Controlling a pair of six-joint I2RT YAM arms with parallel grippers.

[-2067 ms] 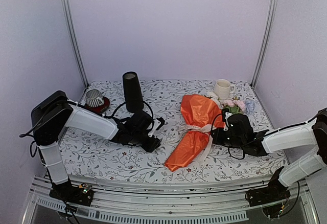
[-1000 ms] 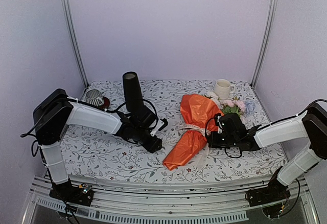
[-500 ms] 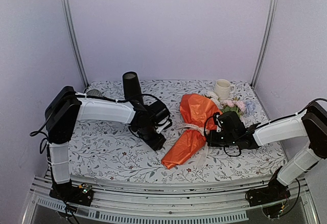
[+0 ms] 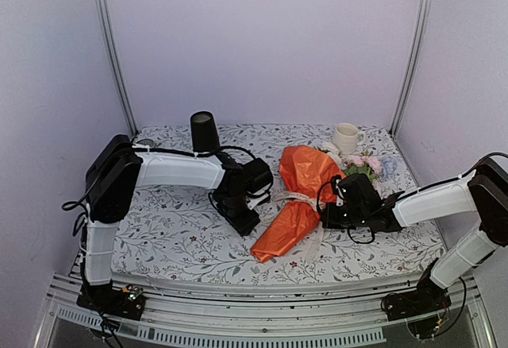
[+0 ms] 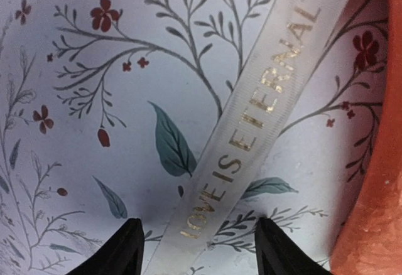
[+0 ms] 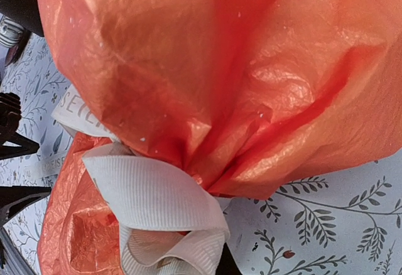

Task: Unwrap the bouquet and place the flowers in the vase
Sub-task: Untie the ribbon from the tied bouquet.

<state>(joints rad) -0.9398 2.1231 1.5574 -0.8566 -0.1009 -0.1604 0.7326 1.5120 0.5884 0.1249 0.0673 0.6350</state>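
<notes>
The ribbon tail (image 5: 251,124), flat on the worktop (image 5: 94,130) between the spread-apart left jaws, is being lined up for a low pinch, while the bouquet (image 4: 302,197) is being braced at its bow (image 6: 151,187), seemingly by the clenched right jaws, for a steady pull.

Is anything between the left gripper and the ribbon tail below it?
Nothing visible. The ribbon lies flat on the table, passing between the open fingertips of the left gripper. The bouquet sits off to the side.
</notes>
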